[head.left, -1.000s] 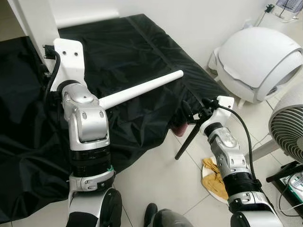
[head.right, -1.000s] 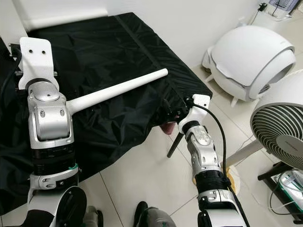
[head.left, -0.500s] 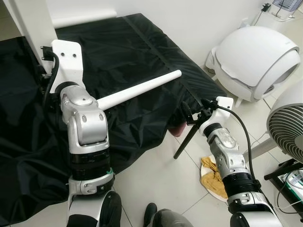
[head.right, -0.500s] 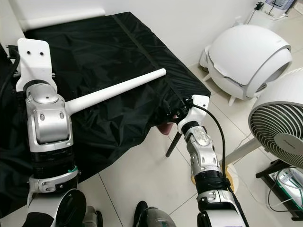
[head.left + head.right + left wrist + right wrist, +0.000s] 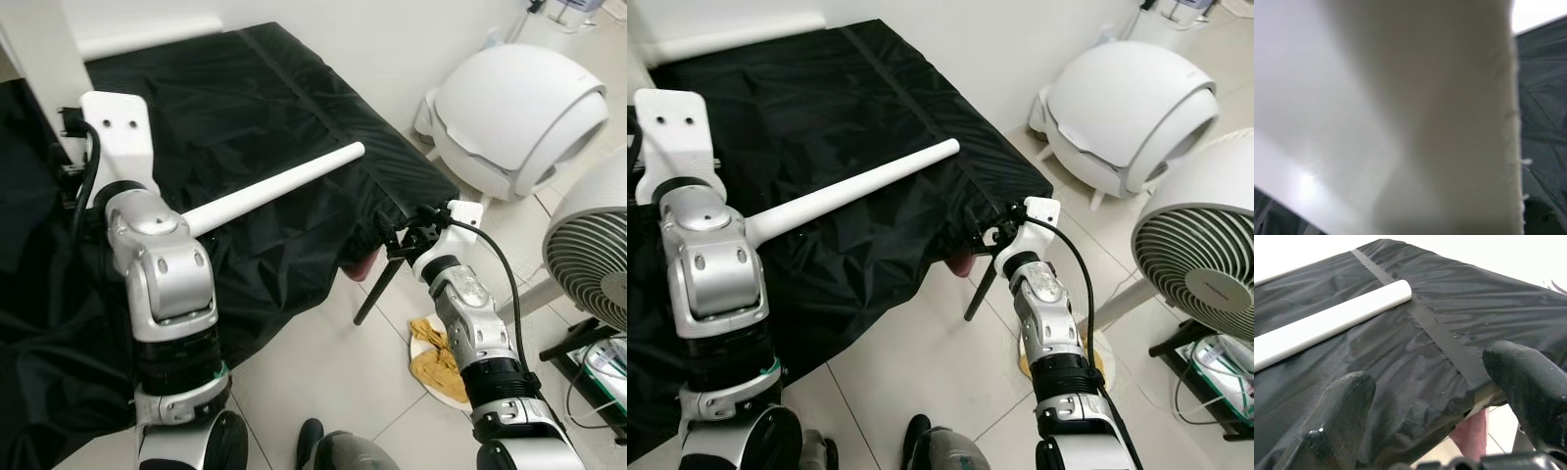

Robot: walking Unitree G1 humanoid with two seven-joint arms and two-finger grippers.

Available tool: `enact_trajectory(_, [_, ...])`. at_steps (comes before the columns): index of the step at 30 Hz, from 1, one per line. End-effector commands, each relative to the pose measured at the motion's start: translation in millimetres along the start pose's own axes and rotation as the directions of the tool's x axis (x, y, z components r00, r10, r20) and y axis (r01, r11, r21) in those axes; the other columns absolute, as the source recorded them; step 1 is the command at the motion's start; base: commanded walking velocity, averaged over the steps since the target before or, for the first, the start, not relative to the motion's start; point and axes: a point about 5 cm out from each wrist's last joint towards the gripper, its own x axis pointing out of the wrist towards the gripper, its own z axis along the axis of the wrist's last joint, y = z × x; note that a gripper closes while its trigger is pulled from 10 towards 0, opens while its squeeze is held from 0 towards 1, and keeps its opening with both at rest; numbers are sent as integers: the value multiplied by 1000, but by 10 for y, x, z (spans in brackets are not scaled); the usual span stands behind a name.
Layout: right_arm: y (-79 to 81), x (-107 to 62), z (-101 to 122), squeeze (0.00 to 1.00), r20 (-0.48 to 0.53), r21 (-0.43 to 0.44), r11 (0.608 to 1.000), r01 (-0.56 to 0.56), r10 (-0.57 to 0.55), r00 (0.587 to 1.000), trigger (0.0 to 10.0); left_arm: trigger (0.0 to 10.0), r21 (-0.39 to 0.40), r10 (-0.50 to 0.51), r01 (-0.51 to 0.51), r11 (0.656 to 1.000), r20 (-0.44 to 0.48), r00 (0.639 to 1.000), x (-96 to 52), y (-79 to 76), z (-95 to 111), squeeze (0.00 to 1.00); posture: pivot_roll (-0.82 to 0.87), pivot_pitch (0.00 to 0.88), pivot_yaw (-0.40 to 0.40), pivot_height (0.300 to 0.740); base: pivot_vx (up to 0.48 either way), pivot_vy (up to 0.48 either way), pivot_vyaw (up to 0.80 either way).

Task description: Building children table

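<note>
— Left eye view first: how do the arms sit?

— The left arm is raised and bent over the black cloth (image 5: 255, 108), its silver forearm pointing up toward a white bracket. A white table leg (image 5: 274, 188) runs out from behind that wrist, slanting across the cloth toward the far right corner, its rounded tip resting on the fabric. The left gripper itself is hidden behind the forearm, so I cannot tell how its fingers stand or whether they clasp the leg.

— And the left wrist view?

— Blurred white surface pressed close to the lens, with a sliver of dark cloth at one edge. Nothing sharper than that.

— The right side?

— The right arm reaches forward, and the right gripper (image 5: 1435, 396) is at the cloth's near right corner. In the right wrist view its two black fingers (image 5: 1339, 406) are spread wide apart, nothing between them, with the cloth edge and the leg's tip beyond. A pink object (image 5: 1474, 428) peeks from under the cloth edge; what it is stays unclear.

— Anything else around?

— A thin black rod (image 5: 377, 289) slants to the tiled floor below the right gripper. A white domed appliance (image 5: 509, 98) stands to the right, a fan (image 5: 588, 255) is cut off by the frame edge, and a yellow rag (image 5: 431, 357) lies on a plate beside the right forearm.
</note>
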Motion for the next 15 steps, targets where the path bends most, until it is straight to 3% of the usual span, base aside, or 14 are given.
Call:
enact_trajectory(1, [-33, -19, -28, 0, -17, -15, 1000, 5, -6, 1000, 10000, 0, 179, 447, -427, 886, -92, 890, -7, 349, -297, 0, 79, 140, -61, 740, 0, 0, 0])
enact_trajectory(4, [-32, -16, -28, 0, -18, -16, 1000, 5, -5, 1000, 10000, 0, 180, 451, -431, 884, -90, 888, 10, 395, -313, 0, 80, 140, -61, 740, 0, 0, 0])
enact_trajectory(5, [-37, -13, -28, 0, -18, -15, 1000, 5, -5, 1000, 10000, 2078, 186, 452, -431, 883, -91, 887, 35, 424, -331, 0, 90, 140, -64, 740, 0, 0, 0])
enact_trajectory(6, [-36, -8, -32, 0, -20, -16, 1000, 3, -4, 1000, 10000, 10000, 187, 437, -415, 890, -94, 894, 73, 406, -336, 0, 93, 139, -67, 740, 0, 0, 0])
enact_trajectory(11, [-19, 1, -31, 0, -19, -15, 1000, -2, 2, 1000, 10000, 10000, 179, 407, -383, 906, -120, 906, 125, 330, -336, 0, 82, 134, -66, 740, 0, 0, 0])
enact_trajectory(12, [-10, 3, -28, 0, -18, -15, 1000, -5, 5, 1000, 10000, 10000, 145, 381, -362, 921, -140, 914, 133, 283, -333, 0, 82, 132, -66, 740, 0, 0, 0])
enact_trajectory(13, [-5, 4, -25, 0, -17, -15, 1000, -7, 7, 1000, 10000, 10000, 120, 365, -350, 929, -153, 918, 134, 256, -332, 1000, 82, 132, -66, 740, 0, 0, 0])
enact_trajectory(15, [-19, -9, -29, 0, -18, -17, 1000, -6, 5, 1000, 10000, 10000, 62, 307, -301, 952, -155, 939, 142, 198, -316, 1000, 74, 129, -63, 740, 0, 0, 0])
